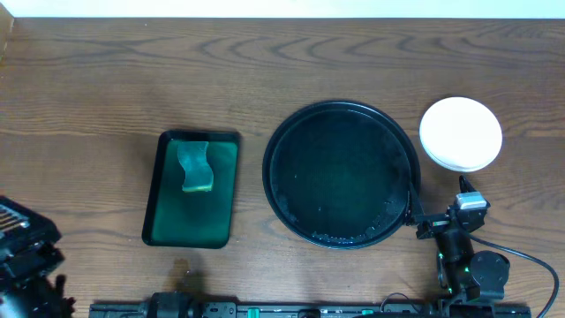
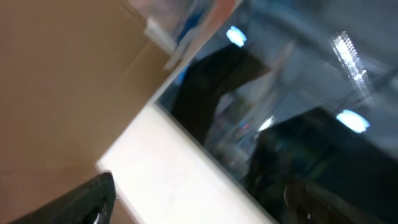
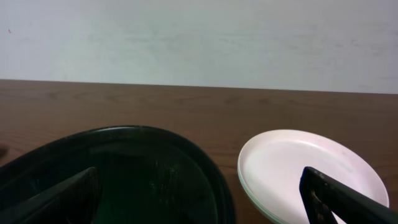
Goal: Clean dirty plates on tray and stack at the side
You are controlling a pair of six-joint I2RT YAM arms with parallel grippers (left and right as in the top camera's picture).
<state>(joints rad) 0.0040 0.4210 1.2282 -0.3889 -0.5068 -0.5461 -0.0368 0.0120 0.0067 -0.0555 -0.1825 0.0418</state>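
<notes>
Here, my right claw point(image 3: 199, 204) hangs spread wide at the rim of the black tray point(image 1: 340, 172), white plates point(image 1: 460, 132) stacked just beside it; my left claw point(image 2: 205, 208) gapes too.

Plates point(image 1: 460, 132) stacked just right of black tray point(image 1: 340, 177); sponge point(image 1: 195, 167) on green tray point(image 1: 190, 221), left.

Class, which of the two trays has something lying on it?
The small dark green rectangular tray, bearing a pale green sponge; the large round glossy black tray is bare.

Pale green sponge point(image 1: 196, 168) in dark green tray point(image 1: 190, 223); wooden table point(image 1: 88, 88) beneath.
</notes>
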